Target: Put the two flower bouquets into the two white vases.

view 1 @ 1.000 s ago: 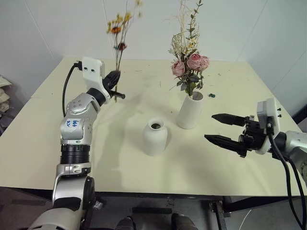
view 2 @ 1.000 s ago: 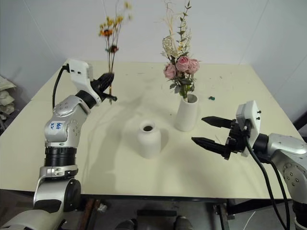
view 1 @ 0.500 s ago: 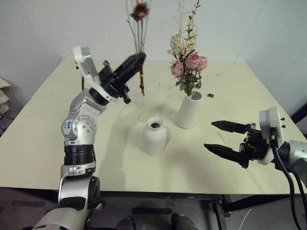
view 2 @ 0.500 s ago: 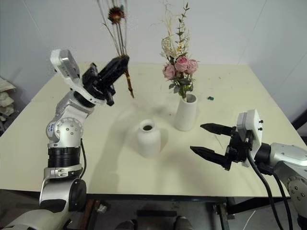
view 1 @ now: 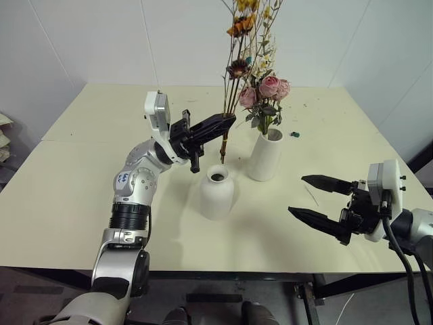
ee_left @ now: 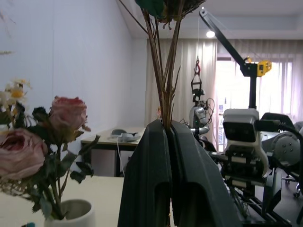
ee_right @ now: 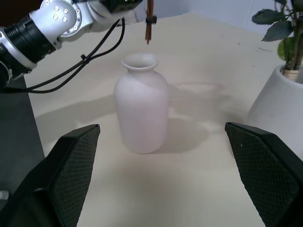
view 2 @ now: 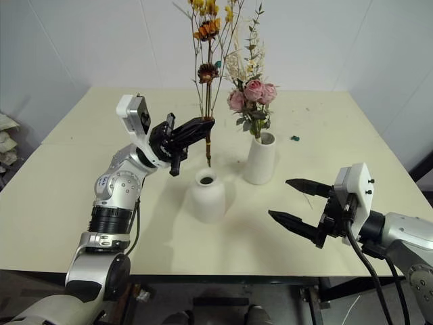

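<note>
The cream table (view 1: 74, 176) carries two white vases near its middle. The tall vase (view 1: 266, 156) holds the large bouquet (view 1: 265, 95) of pink roses, green sprigs and pale grass, upright in its mouth. At about eight o'clock from it stands the round-bellied vase (view 1: 217, 193) — its dark mouth is open, with nothing in it. The left gripper (view 1: 220, 124) is clamped on the brown stems of the small bouquet (view 1: 238, 40) (yellow-orange blossoms up top), whose stem ends hang just above that mouth. At four o'clock, the right gripper (view 1: 312, 199) hovers above the table — jaws spread wide, holding nothing.
</note>
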### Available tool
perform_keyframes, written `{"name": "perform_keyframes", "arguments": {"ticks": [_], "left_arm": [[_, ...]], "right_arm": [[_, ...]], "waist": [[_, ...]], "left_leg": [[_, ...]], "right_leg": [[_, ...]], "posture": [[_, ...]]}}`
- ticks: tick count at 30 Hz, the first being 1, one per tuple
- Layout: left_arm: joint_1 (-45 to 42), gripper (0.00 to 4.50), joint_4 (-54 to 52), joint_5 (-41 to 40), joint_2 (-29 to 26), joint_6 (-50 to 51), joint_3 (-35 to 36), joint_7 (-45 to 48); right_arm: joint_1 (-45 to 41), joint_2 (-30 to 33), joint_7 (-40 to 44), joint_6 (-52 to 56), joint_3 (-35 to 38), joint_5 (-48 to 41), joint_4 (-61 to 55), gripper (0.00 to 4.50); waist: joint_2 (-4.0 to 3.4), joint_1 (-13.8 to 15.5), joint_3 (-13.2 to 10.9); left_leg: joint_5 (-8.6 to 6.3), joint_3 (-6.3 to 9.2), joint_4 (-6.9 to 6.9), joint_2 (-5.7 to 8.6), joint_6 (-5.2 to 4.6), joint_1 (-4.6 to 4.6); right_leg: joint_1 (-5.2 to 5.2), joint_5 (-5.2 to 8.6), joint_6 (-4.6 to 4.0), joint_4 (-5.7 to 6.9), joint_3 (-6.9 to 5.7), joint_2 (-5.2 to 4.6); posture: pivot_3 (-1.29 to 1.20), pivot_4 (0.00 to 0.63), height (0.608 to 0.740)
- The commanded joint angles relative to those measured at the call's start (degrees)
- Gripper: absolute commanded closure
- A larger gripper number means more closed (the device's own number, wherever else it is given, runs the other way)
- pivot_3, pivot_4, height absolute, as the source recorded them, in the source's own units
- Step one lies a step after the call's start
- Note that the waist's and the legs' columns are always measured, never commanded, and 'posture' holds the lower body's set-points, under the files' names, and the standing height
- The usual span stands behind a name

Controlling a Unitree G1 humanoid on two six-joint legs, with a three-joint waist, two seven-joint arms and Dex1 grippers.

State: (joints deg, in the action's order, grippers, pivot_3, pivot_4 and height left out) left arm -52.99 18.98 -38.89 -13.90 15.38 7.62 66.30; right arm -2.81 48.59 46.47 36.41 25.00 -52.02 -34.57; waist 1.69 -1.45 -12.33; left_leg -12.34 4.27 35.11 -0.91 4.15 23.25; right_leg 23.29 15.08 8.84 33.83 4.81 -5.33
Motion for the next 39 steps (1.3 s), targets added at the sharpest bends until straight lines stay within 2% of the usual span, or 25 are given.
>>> {"name": "perform_keyframes", "arguments": {"ticks": [1,21,36,39], "left_arm": [[-0.8,4.48,0.7,1.4,0.0,-2.2,-0.1,0.4],[4.3,4.48,-2.7,2.7,-2.5,1.9,-2.9,1.7],[6.6,4.48,-0.7,6.2,-2.9,-0.3,-4.3,3.0],[7.4,3.89,-1.5,6.4,-3.4,0.1,-4.6,3.2]], "right_arm": [[0.7,-0.5,-1.2,-0.9,1.8,-1.1,-2.4,0.0],[1.5,-0.8,-3.7,-1.0,1.6,-1.1,-3.1,0.0],[3.6,-0.8,-4.2,-1.1,2.8,-1.8,-4.2,0.0],[4.2,-0.7,-4.2,-1.1,3.3,-2.0,-4.5,0.0]], "waist": [[0.0,0.0,0.0],[0.0,0.0,0.0],[0.0,0.0,0.0],[0.0,0.0,0.0]], "left_leg": [[0.0,0.0,0.0,0.0,0.0,0.0],[-0.01,-0.03,0.0,0.0,-0.01,-0.01],[-0.01,-0.04,-0.01,0.0,-0.01,-0.02],[-0.01,-0.04,-0.01,0.0,-0.01,-0.01]], "right_leg": [[0.0,0.0,0.0,-0.01,0.0,0.0],[0.0,0.04,-0.08,-0.03,0.06,0.0],[0.0,0.12,-0.23,-0.04,0.06,0.0],[0.0,0.12,-0.23,-0.04,0.06,0.0]], "posture": [[0.0,0.15,0.74],[0.0,0.15,0.74],[0.0,0.15,0.74],[0.0,0.15,0.74]]}}
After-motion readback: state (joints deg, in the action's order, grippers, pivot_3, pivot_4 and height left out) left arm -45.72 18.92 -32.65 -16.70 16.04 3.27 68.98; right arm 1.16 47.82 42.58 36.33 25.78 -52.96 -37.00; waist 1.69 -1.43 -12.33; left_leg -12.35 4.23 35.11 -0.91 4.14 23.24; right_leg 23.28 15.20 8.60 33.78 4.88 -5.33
